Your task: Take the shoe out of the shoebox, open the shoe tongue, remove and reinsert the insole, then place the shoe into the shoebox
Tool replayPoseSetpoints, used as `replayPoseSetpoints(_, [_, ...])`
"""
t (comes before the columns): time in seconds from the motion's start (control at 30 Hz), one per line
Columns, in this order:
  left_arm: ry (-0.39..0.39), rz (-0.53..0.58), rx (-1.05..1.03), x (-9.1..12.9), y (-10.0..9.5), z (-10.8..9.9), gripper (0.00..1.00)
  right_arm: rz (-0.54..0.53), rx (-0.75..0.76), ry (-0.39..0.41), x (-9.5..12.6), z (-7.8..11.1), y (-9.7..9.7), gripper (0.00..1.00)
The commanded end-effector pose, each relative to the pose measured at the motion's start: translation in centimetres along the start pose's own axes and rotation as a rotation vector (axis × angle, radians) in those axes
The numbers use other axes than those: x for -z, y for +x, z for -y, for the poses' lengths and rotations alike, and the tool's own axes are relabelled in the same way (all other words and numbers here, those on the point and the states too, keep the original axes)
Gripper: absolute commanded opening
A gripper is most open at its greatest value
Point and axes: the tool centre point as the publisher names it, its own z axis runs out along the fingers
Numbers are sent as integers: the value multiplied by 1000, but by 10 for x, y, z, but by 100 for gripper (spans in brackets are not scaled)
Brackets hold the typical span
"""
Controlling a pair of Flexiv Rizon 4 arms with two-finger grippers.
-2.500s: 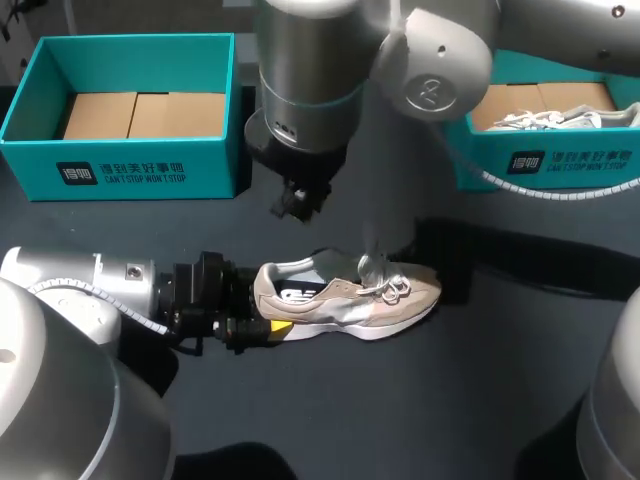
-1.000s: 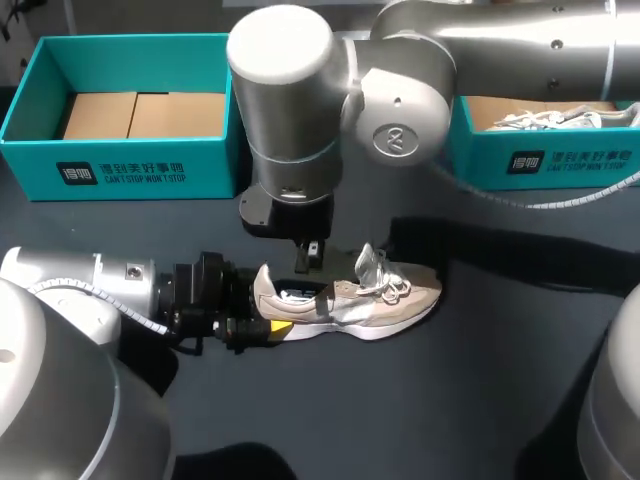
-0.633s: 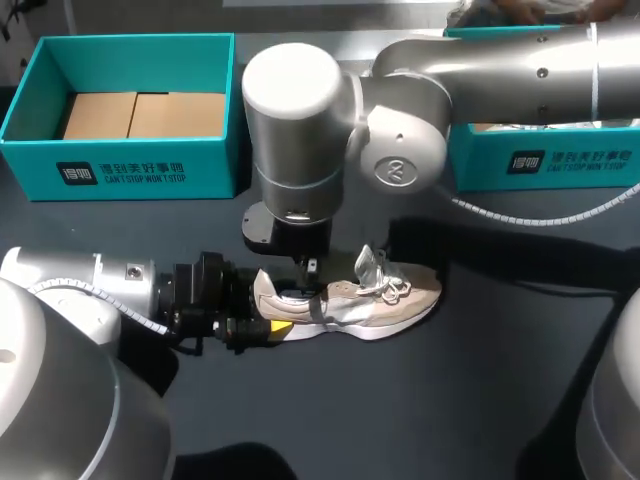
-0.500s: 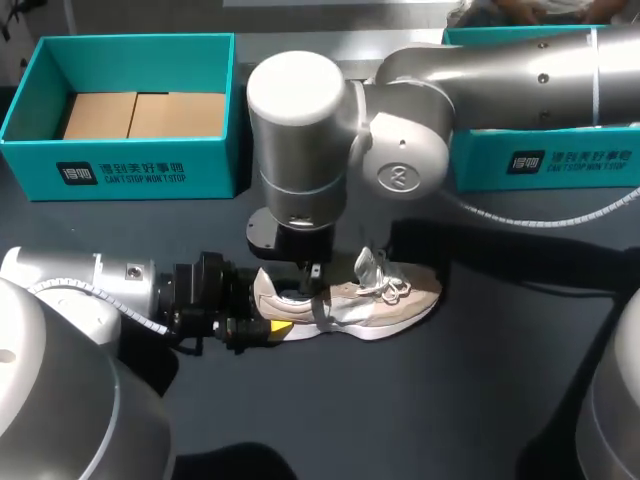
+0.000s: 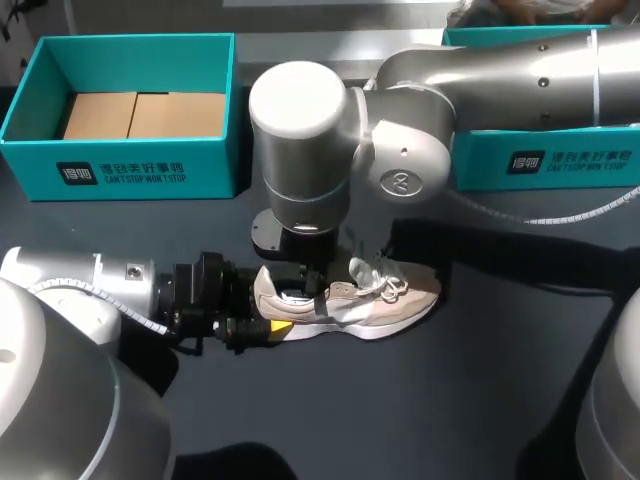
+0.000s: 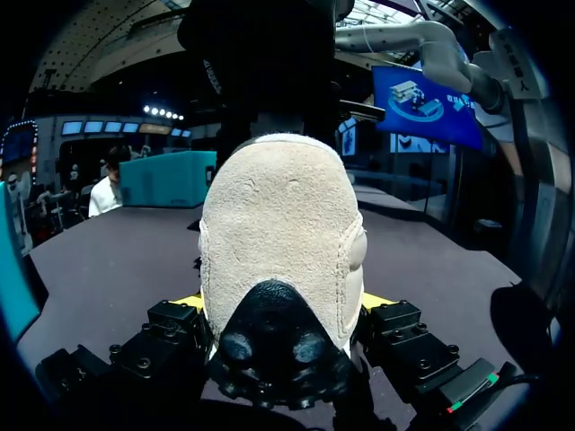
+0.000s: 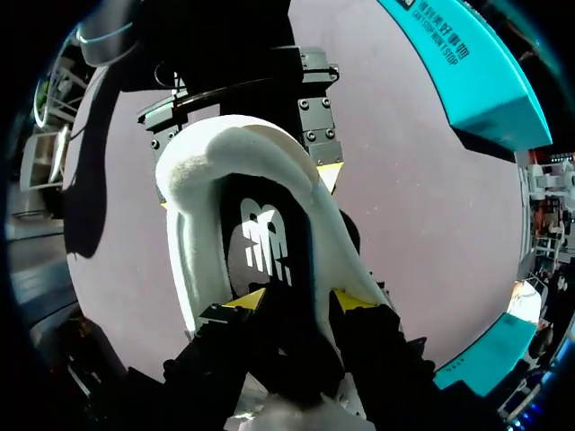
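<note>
The head view shows right gripper (image 7: 301, 303) down inside the shoe (image 5: 392, 300) — its grip can't be made out; left gripper (image 6: 283, 303) clamps the heel (image 6: 278, 224). Shoe lies along table (image 5: 450, 400), toe rightward.

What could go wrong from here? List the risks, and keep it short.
1. The left gripper clamps only the heel of the shoe. If the right gripper, down in the shoe's opening, pulls at the insole, the shoe may tip or slip free.
2. The loose laces lie close beside the right gripper and could snag if it lifts.
</note>
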Motion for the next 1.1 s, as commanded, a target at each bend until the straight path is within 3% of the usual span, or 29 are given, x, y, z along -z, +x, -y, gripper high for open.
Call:
replayPoseSetpoints(0.03, [-1, 2, 0, -3, 1, -4, 0, -7, 29, 1, -15, -10, -4, 48])
replayPoseSetpoints(0.27, [-1, 2, 0, -3, 1, -4, 0, -50, 56, -16, -41, -20, 4, 43])
replayPoseSetpoints(0.37, [-1, 2, 0, -3, 1, -4, 0, -71, 48, -20, -55, -21, 13, 35])
replayPoseSetpoints(0.4, [-1, 2, 0, -3, 1, -4, 0, -77, 39, -17, -56, -21, 16, 28])
replayPoseSetpoints(0.47, [-1, 2, 0, -3, 1, -4, 0, -84, 31, -22, -57, -20, 19, 0])
replayPoseSetpoints(1.1, [-1, 2, 0, -3, 1, -4, 0, -13, -72, 50, -18, 3, 37, 0])
